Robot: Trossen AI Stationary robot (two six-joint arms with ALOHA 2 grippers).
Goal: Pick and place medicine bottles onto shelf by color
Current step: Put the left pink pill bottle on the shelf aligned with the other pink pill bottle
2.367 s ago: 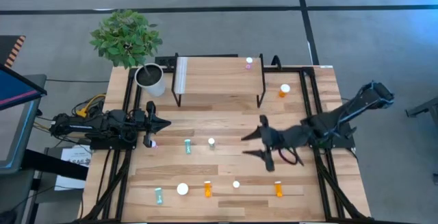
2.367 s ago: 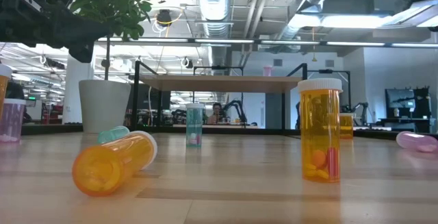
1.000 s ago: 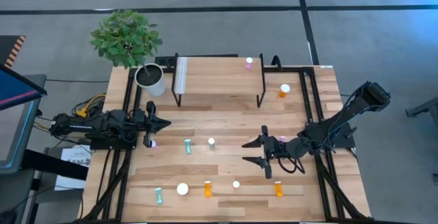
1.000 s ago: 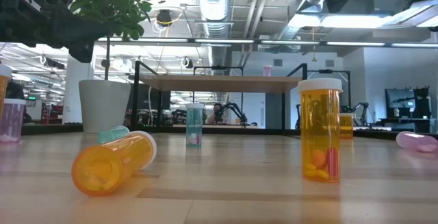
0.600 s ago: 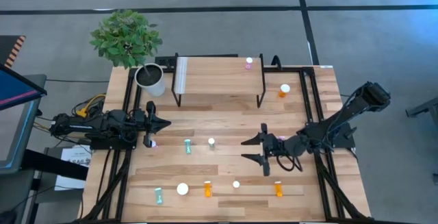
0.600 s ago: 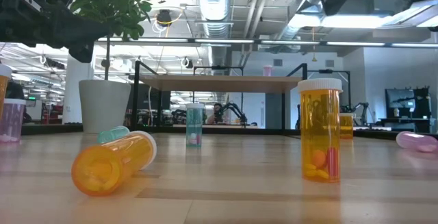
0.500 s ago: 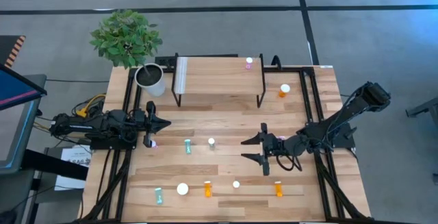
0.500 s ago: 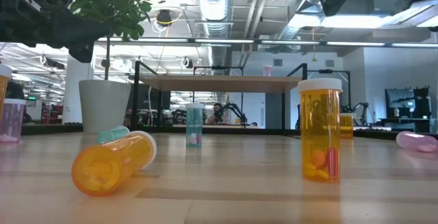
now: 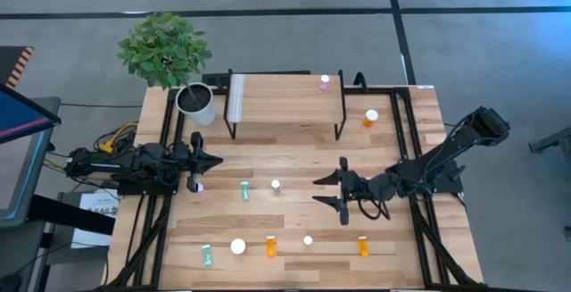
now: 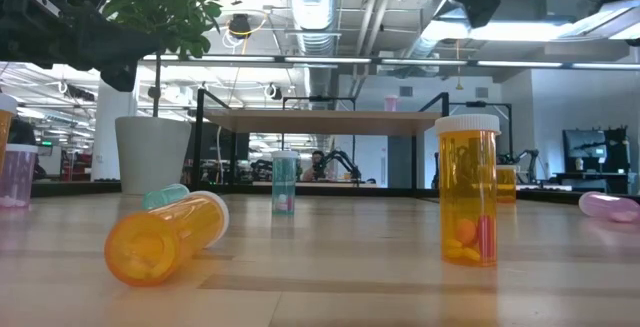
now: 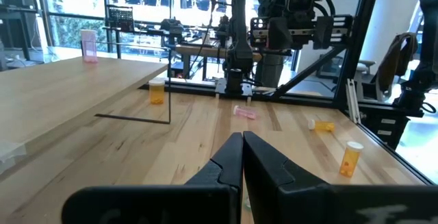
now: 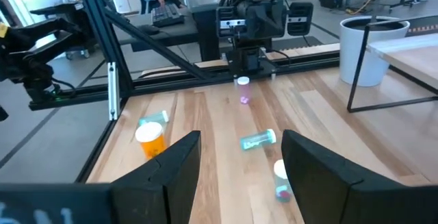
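Observation:
The shelf (image 9: 285, 100) stands at the table's far side with one pink medicine bottle (image 9: 325, 81) on its right far corner. Other bottles stand or lie on the table: pink (image 9: 198, 186), teal (image 9: 244, 190), a white-capped one (image 9: 276, 186), and a near row including teal (image 9: 206, 254) and orange (image 9: 270, 246) (image 9: 362, 246). Another orange one (image 9: 370, 117) stands right of the shelf. My right gripper (image 9: 319, 192) hangs open over the table's middle right, pointing left, nothing between its fingers (image 12: 174, 166). My left gripper (image 9: 214, 160) rests shut at the left edge.
A white plant pot (image 9: 196, 103) with a leafy plant stands left of the shelf. A pink bottle (image 11: 244, 112) lies under my right arm's side of the table. Black frame rails (image 9: 406, 140) run along both table sides. Bare wood lies between the shelf and my right gripper.

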